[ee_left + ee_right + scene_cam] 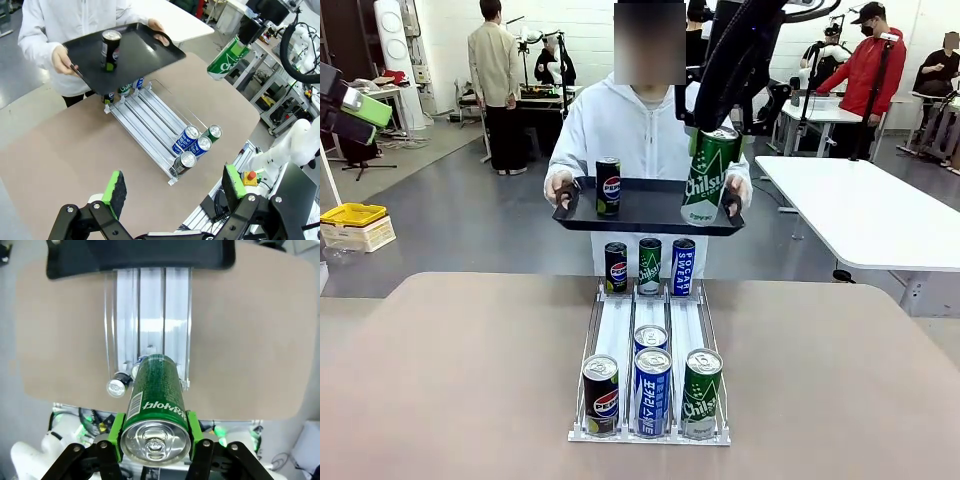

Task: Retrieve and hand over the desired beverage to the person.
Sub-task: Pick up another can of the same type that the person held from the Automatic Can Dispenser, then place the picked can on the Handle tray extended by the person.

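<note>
The person in a white hooded jacket stands at the far side, holding a black tray with both hands. A Pepsi can stands upright on its left part. My right gripper is shut on a green Chilsung can, held tilted in the air by the tray's right end. In the left wrist view a gap shows between this green can and the tray. My left gripper is open and holds nothing, high above the table's near left.
A clear three-lane rack lies mid-table. At its near end stand a Pepsi can, two blue cans and a green can. Three more cans stand at its far end. A white table is at the right.
</note>
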Robot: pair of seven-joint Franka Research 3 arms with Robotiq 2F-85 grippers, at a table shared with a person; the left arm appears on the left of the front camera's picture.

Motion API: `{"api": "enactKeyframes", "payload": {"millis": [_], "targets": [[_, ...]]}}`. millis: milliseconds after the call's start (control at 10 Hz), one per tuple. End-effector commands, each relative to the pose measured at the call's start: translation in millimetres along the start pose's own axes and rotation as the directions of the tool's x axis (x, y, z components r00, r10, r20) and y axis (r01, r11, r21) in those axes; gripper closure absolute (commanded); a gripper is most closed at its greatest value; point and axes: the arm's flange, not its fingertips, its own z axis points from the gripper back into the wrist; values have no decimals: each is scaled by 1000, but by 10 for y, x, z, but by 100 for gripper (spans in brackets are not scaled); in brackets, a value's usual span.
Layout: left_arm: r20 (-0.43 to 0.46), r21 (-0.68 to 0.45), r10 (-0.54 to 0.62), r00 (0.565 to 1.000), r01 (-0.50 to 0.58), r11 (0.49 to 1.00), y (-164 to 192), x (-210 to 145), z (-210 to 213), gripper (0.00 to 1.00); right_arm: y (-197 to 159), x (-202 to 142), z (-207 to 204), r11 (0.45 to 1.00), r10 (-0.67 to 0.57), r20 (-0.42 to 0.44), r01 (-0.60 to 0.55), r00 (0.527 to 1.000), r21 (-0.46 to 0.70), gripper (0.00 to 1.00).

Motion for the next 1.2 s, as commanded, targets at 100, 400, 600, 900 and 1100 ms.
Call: {"api": "enactKeyframes", "payload": {"millis": [100,400,600,900,1100], "targets": [[9,-21,-8,1000,8,1000,9,9,0,0,188,288,56,999,-15,-20,14,1000,-41,57],[9,-21,-8,1000,8,1000,9,9,0,0,90,163,-64,1000,7,-14,-7,1000,-12,57],[9,-21,-8,1000,8,1000,9,9,0,0,90,163,-64,1000,7,-14,-7,1000,-12,57],[9,-21,-8,1000,8,1000,9,9,0,0,90,163,-64,1000,7,-14,-7,1000,-12,57],[9,-21,-8,1000,8,1000,9,9,0,0,90,163,-64,1000,7,-14,-7,1000,-12,57]]}}
